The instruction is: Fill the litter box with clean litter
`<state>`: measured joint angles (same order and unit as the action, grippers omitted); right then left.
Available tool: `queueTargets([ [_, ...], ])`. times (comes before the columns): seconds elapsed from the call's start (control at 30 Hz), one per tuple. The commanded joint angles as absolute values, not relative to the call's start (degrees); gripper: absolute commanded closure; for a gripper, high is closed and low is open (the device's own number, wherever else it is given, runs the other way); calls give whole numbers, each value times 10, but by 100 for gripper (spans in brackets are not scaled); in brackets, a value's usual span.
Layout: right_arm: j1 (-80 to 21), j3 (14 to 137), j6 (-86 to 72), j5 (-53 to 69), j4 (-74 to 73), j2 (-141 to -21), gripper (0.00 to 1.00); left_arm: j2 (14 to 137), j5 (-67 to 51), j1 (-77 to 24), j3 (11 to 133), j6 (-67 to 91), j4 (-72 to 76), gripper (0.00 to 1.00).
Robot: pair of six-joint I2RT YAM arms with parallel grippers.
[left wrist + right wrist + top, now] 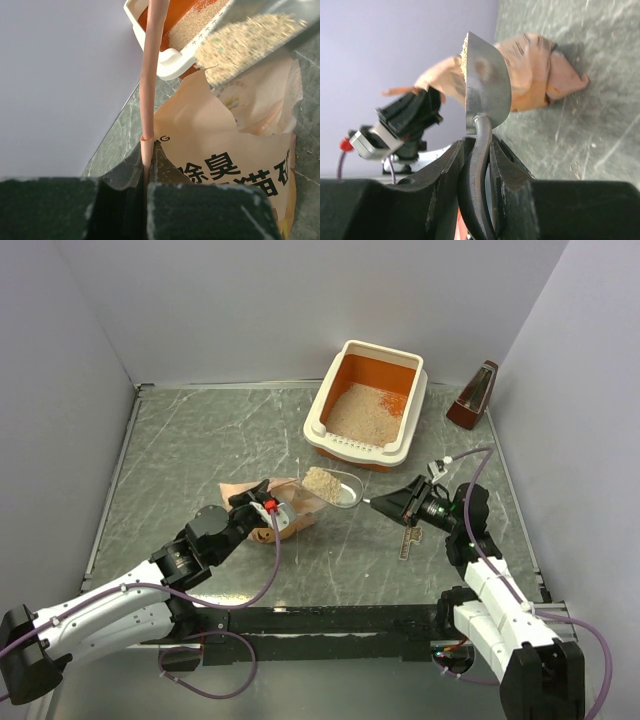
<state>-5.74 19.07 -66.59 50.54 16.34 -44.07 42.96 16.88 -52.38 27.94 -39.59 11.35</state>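
A: What is the right gripper doing?

B: Its fingers are pressing together on the handle of the scoop. The bowl is sticking out ahead of the fingertips with a heap of clean litter in it. It is riding roughly level, I judge so nothing spills.

A: And the left gripper?

B: It is pinching the torn edge of the bag and lifting the mouth open just beneath the bowl, presumably to give the scoop room.

A: Where is the litter box lying?

B: Past the far side of the bowl, near it but not touching. Its long axis is running away from the scoop toward the back wall, leaning slightly right, with one short rim facing the bowl. Pale granules are covering part of the orange floor.

A: And the scoop's own axis?

B: It is lying crosswise to the box, with the handle at the right gripper and the bowl pointing toward the left gripper. Swinging toward that short rim looks like the next step.
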Motion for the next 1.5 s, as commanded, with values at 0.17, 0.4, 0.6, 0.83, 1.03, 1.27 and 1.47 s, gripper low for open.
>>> queueTargets([
  [0.17, -53, 283, -693, 421, 210, -500, 100, 410, 157, -536, 293, -385, 211, 99],
  [0.4, -50, 334, -672, 341, 229, -595, 100, 403, 160, -537, 281, -394, 218, 99],
  [0.6, -19, 373, -678, 327, 282, -692, 100, 391, 163, -537, 272, -402, 228, 99],
  [0.83, -12, 457, -601, 274, 211, -768, 100, 389, 163, -537, 265, -407, 236, 99],
  [1.03, -25, 588, -463, 186, 38, -813, 100, 401, 159, -537, 265, -403, 238, 99],
  [1.27, -50, 741, -350, 96, -103, -874, 100, 403, 160, -537, 265, -404, 241, 99],
  [1.47, -133, 871, -207, -64, -172, -938, 100, 403, 167, -536, 261, -410, 246, 99],
])
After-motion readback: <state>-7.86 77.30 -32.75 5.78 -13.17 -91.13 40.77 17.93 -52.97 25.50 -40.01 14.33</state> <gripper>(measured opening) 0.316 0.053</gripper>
